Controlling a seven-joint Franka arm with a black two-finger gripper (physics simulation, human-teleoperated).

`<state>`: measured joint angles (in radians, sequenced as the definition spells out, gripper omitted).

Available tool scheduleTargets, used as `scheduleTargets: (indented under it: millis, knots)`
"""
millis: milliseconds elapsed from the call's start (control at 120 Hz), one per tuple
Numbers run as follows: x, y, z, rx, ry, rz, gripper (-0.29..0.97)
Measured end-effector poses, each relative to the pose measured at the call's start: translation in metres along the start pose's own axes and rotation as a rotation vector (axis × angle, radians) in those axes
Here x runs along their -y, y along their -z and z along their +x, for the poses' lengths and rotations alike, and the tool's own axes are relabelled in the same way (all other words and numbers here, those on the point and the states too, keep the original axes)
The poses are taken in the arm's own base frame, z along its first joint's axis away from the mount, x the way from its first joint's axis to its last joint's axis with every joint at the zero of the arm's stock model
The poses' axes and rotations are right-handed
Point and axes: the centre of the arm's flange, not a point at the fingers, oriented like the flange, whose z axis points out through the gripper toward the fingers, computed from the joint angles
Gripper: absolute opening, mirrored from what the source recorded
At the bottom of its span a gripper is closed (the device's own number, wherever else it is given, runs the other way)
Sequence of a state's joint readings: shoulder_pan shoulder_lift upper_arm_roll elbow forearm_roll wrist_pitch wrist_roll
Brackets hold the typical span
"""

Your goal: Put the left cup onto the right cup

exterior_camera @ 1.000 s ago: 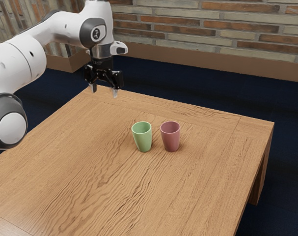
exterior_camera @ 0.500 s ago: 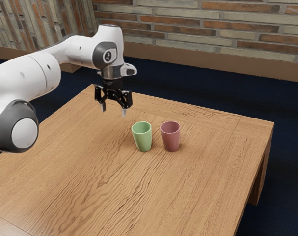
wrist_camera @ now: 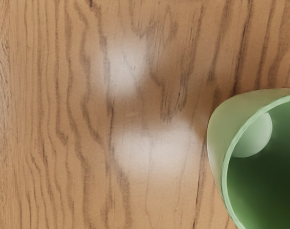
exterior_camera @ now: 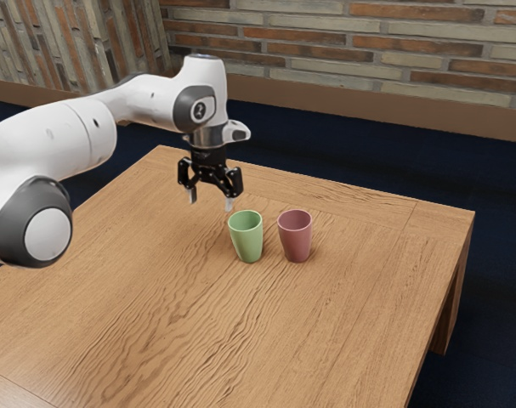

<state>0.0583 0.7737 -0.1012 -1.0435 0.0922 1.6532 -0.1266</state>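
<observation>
The green tapered plastic cup (exterior_camera: pixel 246 235) stands upright on the wooden worktop (exterior_camera: pixel 155 306), at nine o'clock of the pink tapered cup (exterior_camera: pixel 295 235). Probably light, rigid and slick, so pinch its rim wall. The jaws are wide and empty, hovering at its eleven o'clock.

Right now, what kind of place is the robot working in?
Probably an indoor room, simulated: a brick wall behind, dark blue floor, and a wooden table with a green cup and a pink cup.
</observation>
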Motion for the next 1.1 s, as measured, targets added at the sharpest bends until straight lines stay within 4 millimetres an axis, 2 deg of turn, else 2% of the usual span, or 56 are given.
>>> scheduleTargets:
  millis: [225,683,867,967,1100]
  knots:
    - [-0.016,-0.011,0.010,-0.053,-0.009,-0.007,0.68]
    - [-0.027,-0.050,0.017,-0.040,-0.007,-0.017,0.68]
    - [-0.030,-0.057,0.017,-0.039,-0.008,-0.021,0.68]
    - [-0.030,-0.057,0.017,-0.042,-0.007,-0.021,0.59]
    - [-0.032,-0.056,0.018,-0.046,-0.008,-0.024,0.35]
